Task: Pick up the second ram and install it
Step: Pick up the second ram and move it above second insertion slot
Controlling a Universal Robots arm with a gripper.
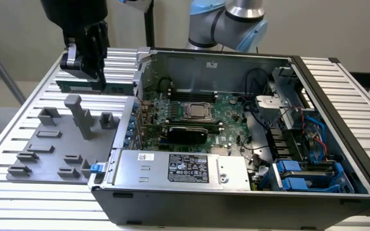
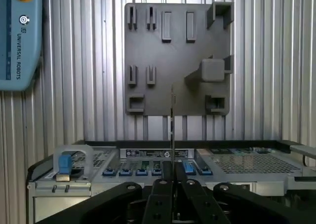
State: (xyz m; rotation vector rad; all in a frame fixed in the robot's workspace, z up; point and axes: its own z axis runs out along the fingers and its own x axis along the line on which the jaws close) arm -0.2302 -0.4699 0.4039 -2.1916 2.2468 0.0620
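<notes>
Green second ram [image 1: 117, 89] hangs level in your gripper [image 1: 90, 77], jaws clamped on its middle, above the grey fixture [image 1: 50, 139] beside the case [image 1: 236, 202]. You're mid-carry; seating it calls for squaring its edge to the black slots [image 1: 194, 96].
</notes>
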